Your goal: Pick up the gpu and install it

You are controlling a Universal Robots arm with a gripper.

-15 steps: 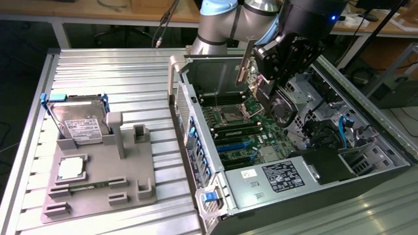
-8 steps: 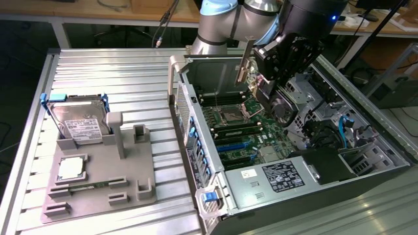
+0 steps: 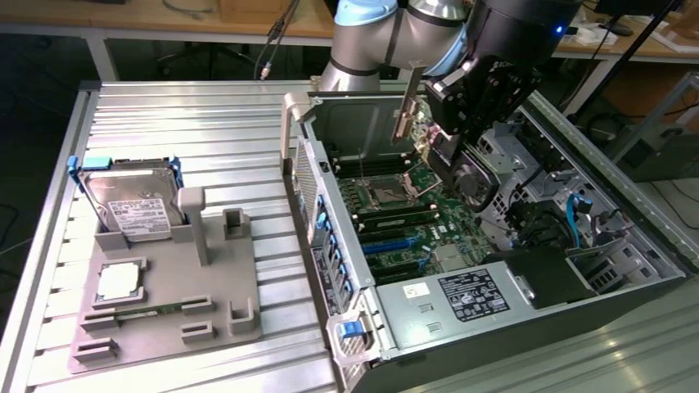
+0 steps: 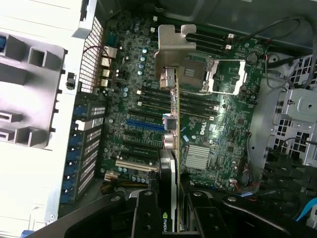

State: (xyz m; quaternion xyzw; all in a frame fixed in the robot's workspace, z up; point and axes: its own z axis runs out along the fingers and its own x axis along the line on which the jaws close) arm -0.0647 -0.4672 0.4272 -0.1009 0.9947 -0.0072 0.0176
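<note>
Green circuit board and silver sheet metal were what we had to reckon with. The gpu hung edge-on over the motherboard inside the open computer case, clear of every slot. Its bracket pointed away from the wrist. The gripper was closed partway on the card, with one black finger on each flat face, near the fan end. Nothing else was in its hold.

We judged the card light and stiff along its length, but thin, so a squeeze across the board could flex it. The faces carry small soldered parts and a fan that we would not want crushed. A hold on the fan housing, as here, looked the safest to us, leaving the connector edge and bracket free. The bracket is smooth metal and a poor place to pinch. Held by one end, the card could tilt, so we thought its edge needed watching against the blue slot below.
</note>
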